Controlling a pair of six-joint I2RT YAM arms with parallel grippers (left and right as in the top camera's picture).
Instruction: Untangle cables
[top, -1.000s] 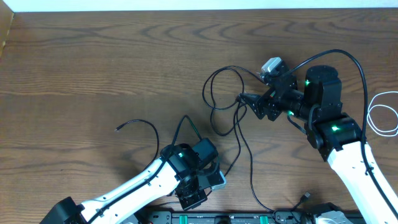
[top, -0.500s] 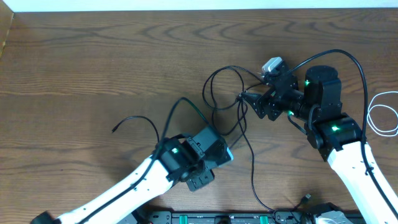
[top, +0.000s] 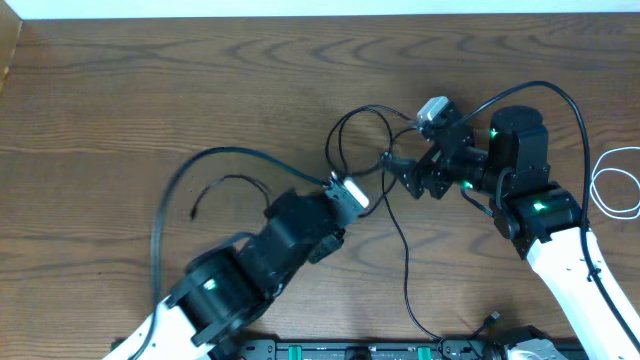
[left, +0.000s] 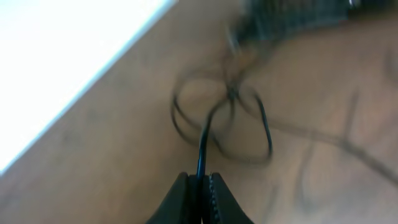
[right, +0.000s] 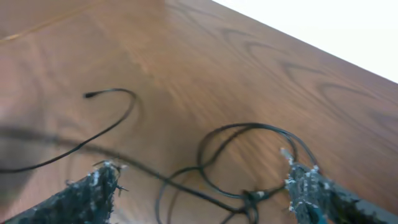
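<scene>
The left gripper (left: 200, 178) is pinching the black cable (left: 203, 140). The right gripper (right: 202, 177) is gaping wide over its tangle (right: 252, 198), empty. The white cable (top: 597, 180) is lying apart.

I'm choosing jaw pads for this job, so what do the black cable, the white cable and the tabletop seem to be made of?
Black cable: thin cord in a matte black jacket, probably rubber or soft plastic, since it lies in loose loops.
White cable: likely a smooth white plastic jacket, coiled; too small to be sure.
Tabletop: brown wood or wood-look laminate, with visible grain and a smooth satin finish.
</scene>
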